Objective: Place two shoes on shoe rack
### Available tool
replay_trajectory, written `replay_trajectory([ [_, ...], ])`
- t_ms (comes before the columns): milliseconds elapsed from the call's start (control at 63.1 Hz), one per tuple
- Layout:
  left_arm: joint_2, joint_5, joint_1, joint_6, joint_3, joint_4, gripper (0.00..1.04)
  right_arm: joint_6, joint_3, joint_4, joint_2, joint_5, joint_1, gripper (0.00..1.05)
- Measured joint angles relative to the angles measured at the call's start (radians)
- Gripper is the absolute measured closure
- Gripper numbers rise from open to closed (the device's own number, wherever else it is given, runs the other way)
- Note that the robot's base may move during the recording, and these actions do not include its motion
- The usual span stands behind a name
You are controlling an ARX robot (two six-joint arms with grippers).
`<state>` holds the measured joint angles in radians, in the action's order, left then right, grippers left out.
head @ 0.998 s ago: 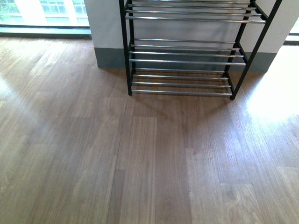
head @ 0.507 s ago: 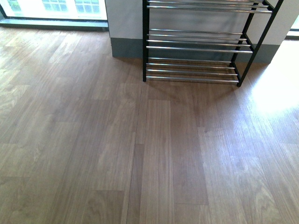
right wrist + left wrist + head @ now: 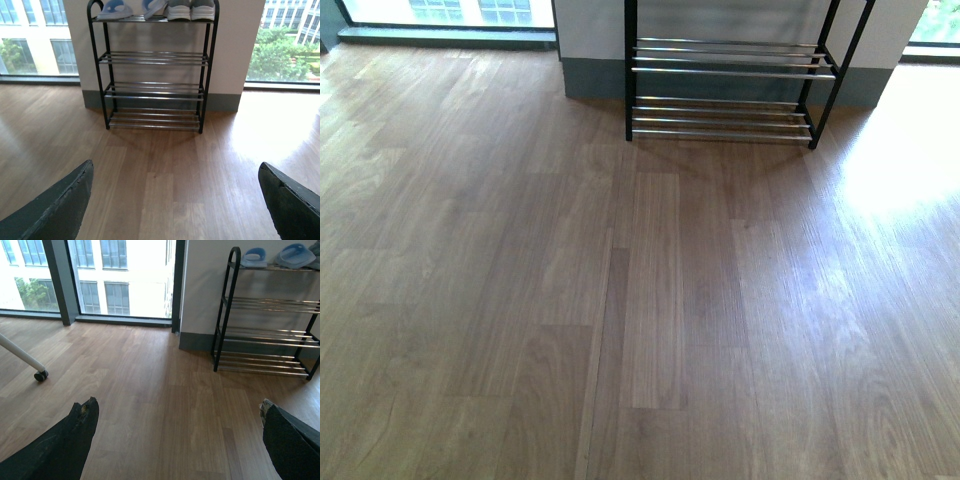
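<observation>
Closest in, both grippers are spread wide with nothing between the fingers: the left gripper [image 3: 177,412] and the right gripper [image 3: 175,172] each just frame bare wood floor [image 3: 650,300].

Past that open stretch of floor, the shoe rack [image 3: 152,90] stands straight ahead of the right gripper, against the wall, with its chrome bars running crosswise to the reach. From the left gripper it sits ahead and off to one side, so I'd say the right arm is the better lined up of the two.

Up on the top tier the grey sneakers [image 3: 191,9] sit side by side, toes toward the gripper, with the pale blue slides [image 3: 116,10] next to them [image 3: 295,255]. So the shoes look already parked; the lower tiers are bare.

No logos or writing I can make out anywhere.
</observation>
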<state>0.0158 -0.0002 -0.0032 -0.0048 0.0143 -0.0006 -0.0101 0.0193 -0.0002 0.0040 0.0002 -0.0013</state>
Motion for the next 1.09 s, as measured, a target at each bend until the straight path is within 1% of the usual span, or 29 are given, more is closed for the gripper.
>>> replay_trajectory([
  [1093, 0.0, 0.0, 0.0, 0.0, 0.0, 0.0, 0.09, 0.0, 0.0, 0.0, 0.0, 0.001, 0.0, 0.09],
])
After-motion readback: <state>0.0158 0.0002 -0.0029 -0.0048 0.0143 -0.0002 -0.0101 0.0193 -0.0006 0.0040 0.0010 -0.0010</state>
